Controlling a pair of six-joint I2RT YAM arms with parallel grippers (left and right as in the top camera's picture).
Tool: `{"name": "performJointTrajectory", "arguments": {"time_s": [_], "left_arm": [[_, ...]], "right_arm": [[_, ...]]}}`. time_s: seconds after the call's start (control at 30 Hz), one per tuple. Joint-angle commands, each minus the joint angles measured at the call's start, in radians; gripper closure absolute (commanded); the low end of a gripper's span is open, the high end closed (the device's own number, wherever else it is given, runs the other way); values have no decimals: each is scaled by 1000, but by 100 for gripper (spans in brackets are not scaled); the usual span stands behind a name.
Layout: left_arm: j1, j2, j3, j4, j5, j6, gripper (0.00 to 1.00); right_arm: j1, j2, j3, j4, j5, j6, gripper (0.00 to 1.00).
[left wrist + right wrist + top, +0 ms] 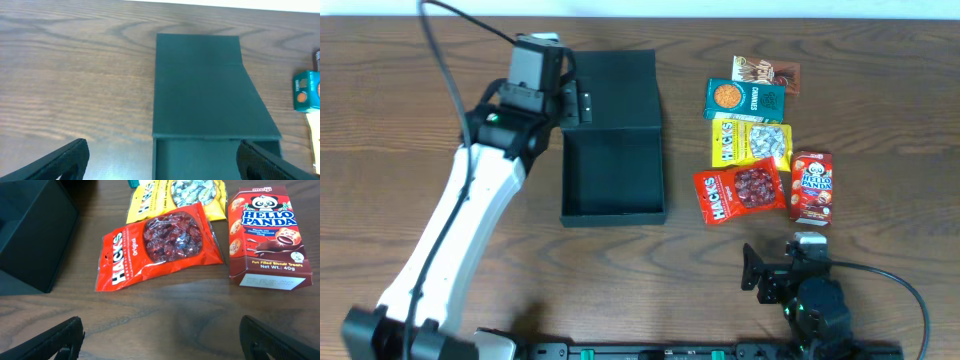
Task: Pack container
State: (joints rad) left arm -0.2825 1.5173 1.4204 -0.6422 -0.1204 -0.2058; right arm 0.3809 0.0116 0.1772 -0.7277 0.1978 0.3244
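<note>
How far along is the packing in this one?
Done: the container lies open, nothing inside. In hand: nothing; left gripper and right gripper are open. Remaining: all five snacks, including the red Hacks bag and Hello Panda box, sit on the table.

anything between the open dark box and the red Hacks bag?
No. Overhead shows only bare wooden table between the matte dark green-black cardboard box and the red Hacks candy bag.
</note>
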Motion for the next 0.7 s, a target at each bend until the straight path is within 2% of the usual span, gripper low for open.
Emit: {"name": "performJointTrajectory", "arguments": {"time_s": [0.0, 0.4, 0.67], "left_arm": [[21, -24, 5, -60, -18, -11, 5], [72, -48, 5, -220, -13, -12, 5], [72, -48, 5, -275, 96, -50, 5]], "right_arm": [[-7, -6, -11, -1, 3, -4, 1], [-7, -6, -11, -1, 4, -4, 1], [-7, -6, -11, 10, 9, -4, 1]]}}
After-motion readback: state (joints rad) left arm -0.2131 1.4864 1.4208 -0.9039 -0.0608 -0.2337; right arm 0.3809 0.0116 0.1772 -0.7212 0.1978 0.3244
